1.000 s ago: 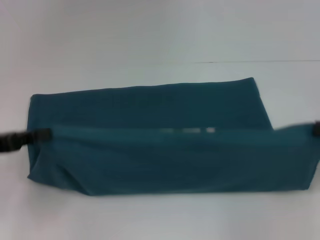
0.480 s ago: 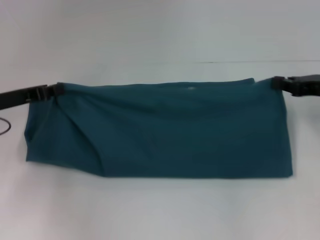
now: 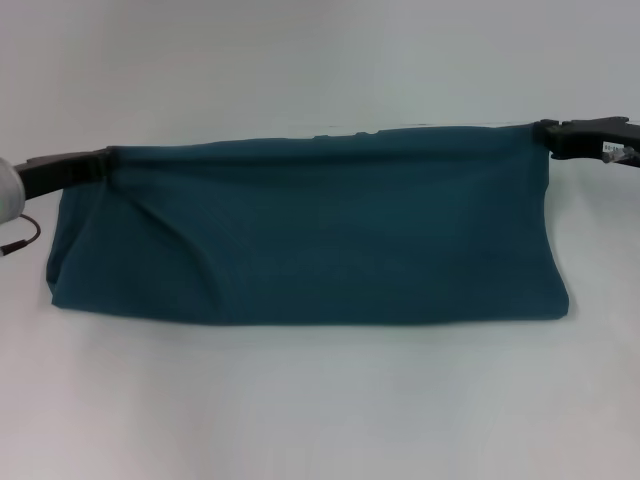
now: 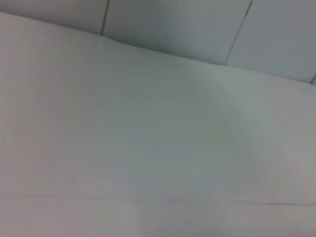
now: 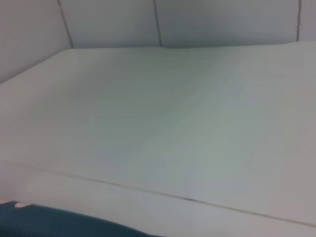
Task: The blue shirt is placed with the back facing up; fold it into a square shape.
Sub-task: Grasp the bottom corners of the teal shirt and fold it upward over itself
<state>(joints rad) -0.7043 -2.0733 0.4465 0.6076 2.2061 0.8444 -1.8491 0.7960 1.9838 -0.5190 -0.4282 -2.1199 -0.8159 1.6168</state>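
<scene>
Setting: a plain white table is seen from the head view, with pale wall panels at its far side.
Blue shirt: the blue shirt is spread across the middle of the table as a long band folded over on itself, running left to right – dark teal, plain, much larger than either gripper.
Shirt edges: the near edge lies flat on the table; the far edge is pulled taut between the two grippers, and diagonal creases are gathered at the left end.
Left gripper: the left gripper is placed at the far-left corner of the shirt and is clamped on the fabric there.
Right gripper: the right gripper is placed at the far-right corner, pinched on the cloth – that corner sits a little farther back than the left one.
Left wrist view: only bare table and wall panels are shown.
Right wrist view: bare table is shown, with a strip of teal fabric at the frame's edge.
Cable: a thin dark cable is seen hanging from the left wrist beside the shirt's left end.
</scene>
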